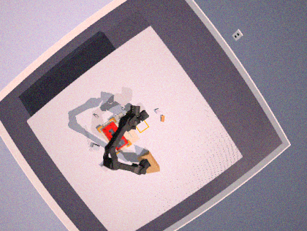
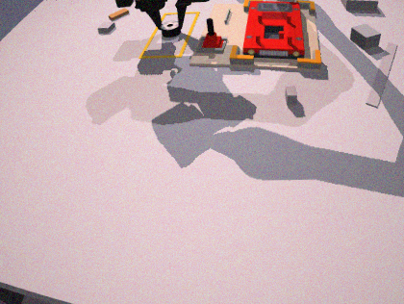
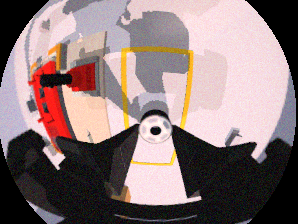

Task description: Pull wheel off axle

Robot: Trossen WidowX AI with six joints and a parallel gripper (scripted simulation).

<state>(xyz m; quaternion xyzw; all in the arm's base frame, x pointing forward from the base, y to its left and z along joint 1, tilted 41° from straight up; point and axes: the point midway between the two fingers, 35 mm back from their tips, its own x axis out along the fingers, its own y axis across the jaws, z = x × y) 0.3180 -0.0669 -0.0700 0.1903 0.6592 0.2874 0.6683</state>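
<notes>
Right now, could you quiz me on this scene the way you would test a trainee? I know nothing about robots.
1. True or false: the wheel is on the upright axle.
2. What is the gripper doing? A) hanging open over the red board B) shut on the wheel C) resting open on the table
3. Fill in: the wheel sits within the ____ outline marked on the table.

Key
1. False: the axle stands bare, and the wheel is over at the marked area.
2. B
3. yellow
</notes>
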